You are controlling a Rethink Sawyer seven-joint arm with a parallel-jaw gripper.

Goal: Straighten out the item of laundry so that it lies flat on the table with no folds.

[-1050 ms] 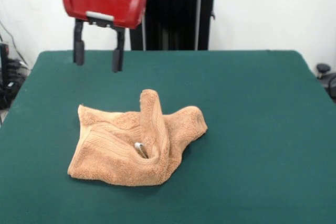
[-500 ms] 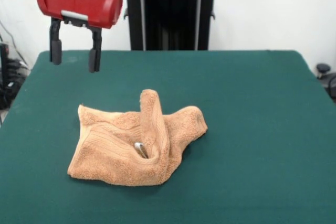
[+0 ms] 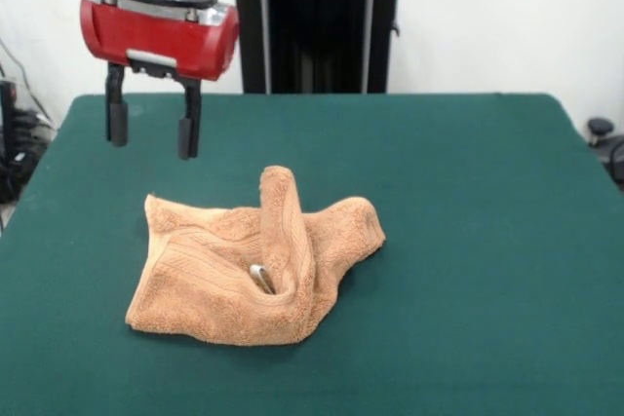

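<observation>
Tan towel [image 3: 249, 275] crumpled mid-table [image 3: 468, 202] with an upright ridge, nothing flattened yet; gripper [image 3: 152, 133] released, empty, hovering above toward the far left corner.

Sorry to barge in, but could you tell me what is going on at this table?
A red robot arm is working on a tan towel that lies crumpled on the green table, with a ridge of cloth standing up in its middle. The pincer hangs open and empty above the towel's far corner, touching nothing. The towel is not yet flat.
</observation>
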